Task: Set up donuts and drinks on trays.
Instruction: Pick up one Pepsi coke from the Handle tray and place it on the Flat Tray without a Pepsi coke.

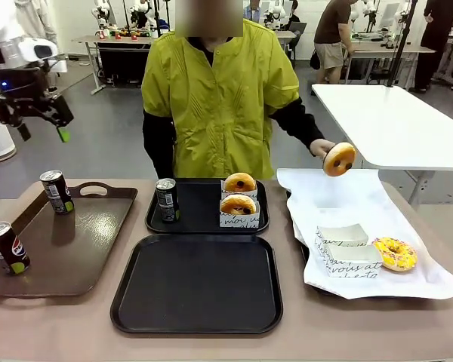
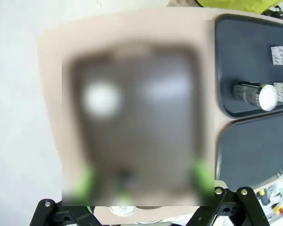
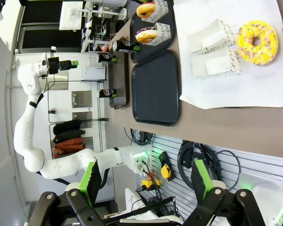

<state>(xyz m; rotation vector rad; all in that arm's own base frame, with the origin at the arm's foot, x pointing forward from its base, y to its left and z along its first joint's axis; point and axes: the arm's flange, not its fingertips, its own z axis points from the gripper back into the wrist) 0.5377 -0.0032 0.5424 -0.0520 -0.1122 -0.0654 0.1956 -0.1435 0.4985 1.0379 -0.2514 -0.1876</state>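
Pepsi can [image 1: 7,248] on brown tray [image 1: 90,234], box [image 1: 239,219] lettered "moi" — left hand [image 1: 43,130], right hand [image 3: 146,186] both spread wide, empty

Bright, even ceiling light is flooding the front view, laying only soft shadows and faint reflections beside the soda cans [image 1: 57,191] on the glossy brown tray [image 1: 98,241], while a heavy blur is smearing that tray in the left wrist view and wide-angle distortion is bowing straight lines near the right wrist view's edges.
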